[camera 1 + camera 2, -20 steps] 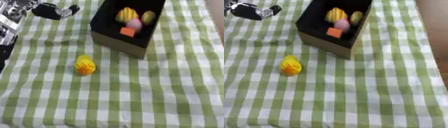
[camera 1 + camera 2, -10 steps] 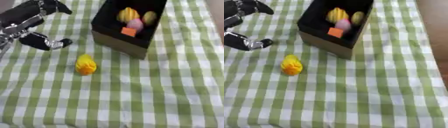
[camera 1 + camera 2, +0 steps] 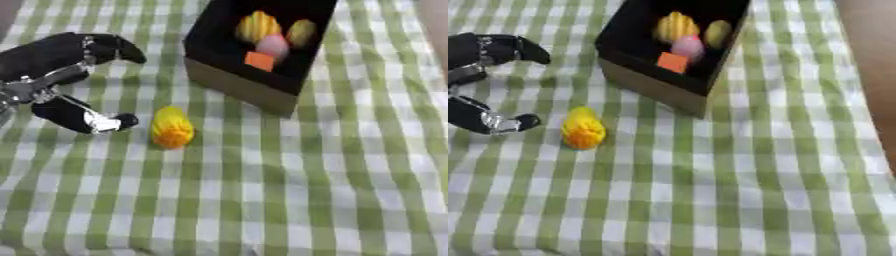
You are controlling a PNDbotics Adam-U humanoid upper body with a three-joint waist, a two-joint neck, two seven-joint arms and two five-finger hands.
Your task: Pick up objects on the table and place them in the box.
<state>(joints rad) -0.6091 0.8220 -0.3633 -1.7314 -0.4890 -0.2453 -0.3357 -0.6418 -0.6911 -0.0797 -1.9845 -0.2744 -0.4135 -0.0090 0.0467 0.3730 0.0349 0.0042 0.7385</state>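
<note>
Left robot hand (image 3: 66,82), open with thumb and fingers spread, beside the yellow fruit (image 3: 171,128) lying on the checked desk (image 3: 289,195). The fruit looks light, rigid and ribbed; a hold across its middle should suit. At right, the box (image 3: 254,55) already holds several pieces.

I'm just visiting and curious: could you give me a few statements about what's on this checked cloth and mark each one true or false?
1. A yellow-orange object lies on the cloth outside the box. True.
2. The black box is empty. False: it holds several items, among them a small orange block and a pink piece.
3. The left robot hand is open beside the yellow-orange object, not holding it. True.
4. The right robot hand is lifting the box. False: no right robot hand shows in either view.
5. The cloth is red and white. False: it is green and white checked.
</note>
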